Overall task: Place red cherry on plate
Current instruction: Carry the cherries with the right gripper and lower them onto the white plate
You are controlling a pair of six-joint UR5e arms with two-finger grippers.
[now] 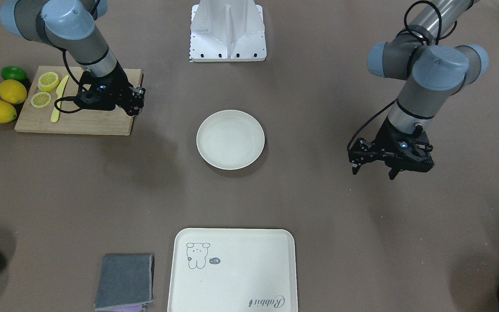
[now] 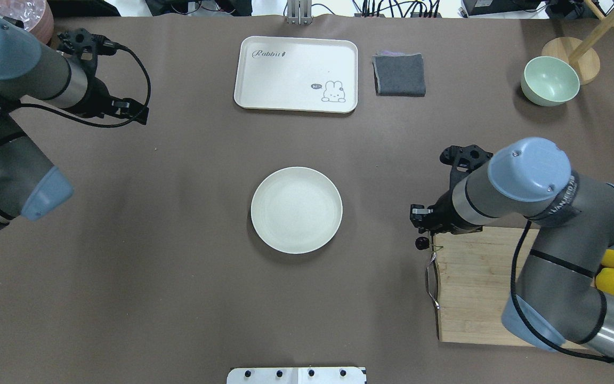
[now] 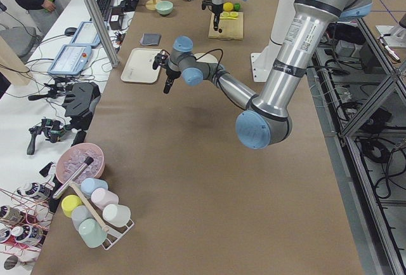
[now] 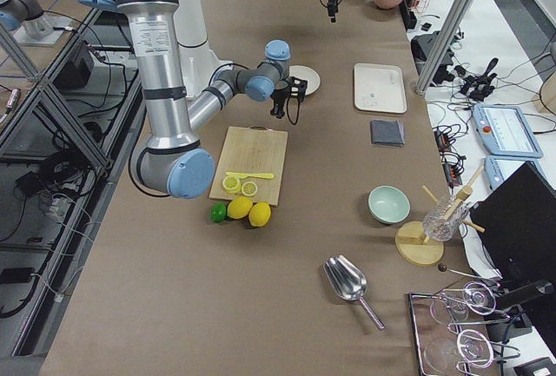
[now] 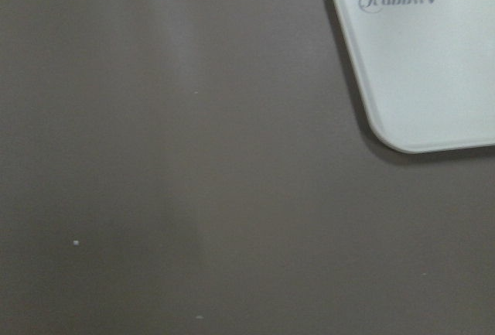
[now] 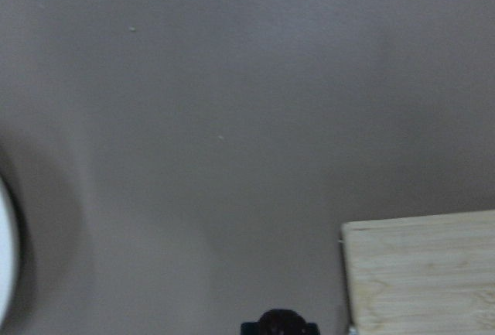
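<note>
Currently: red cherry [image 2: 421,244] is not on the plate [image 2: 296,210]. It's out on the plate's R side (robot's R), just at the cutting board [image 2: 477,288] corner that faces the plate. R gripper [image 1: 135,109] looks clamped on it. R wrist cam shows a dark glossy blob dead-centre at its bottom edge, w/ what look like black fingertips either side. Overhead shows a green stem poking out toward the board. Can't tell if both cherries of the pair are in the pinch or one dangles, too small.

L gripper [image 1: 374,172] hangs w/ fingers apart, nothing in it, well apart from the plate on its L side, out toward the tray [image 2: 296,74]. Plate itself is bare, mid tabletop [image 2: 179,277].

Handling, my read:
- V. light, so weight's a non-issue.
- Skin is smooth + round, so it'll want to squirt out of a flat pinch.
- Prob soft too, so keep force low.
- Stems are thin + floppy; grabbing them alone means swing.
- Best hold = across the fruit body, near where the stem meets it.

Next move as I judge it: carry across to plate centre and go low before release, else it prob rolls. The raised rim should catch it. Risk: stem snags on a fingertip at release.
</note>
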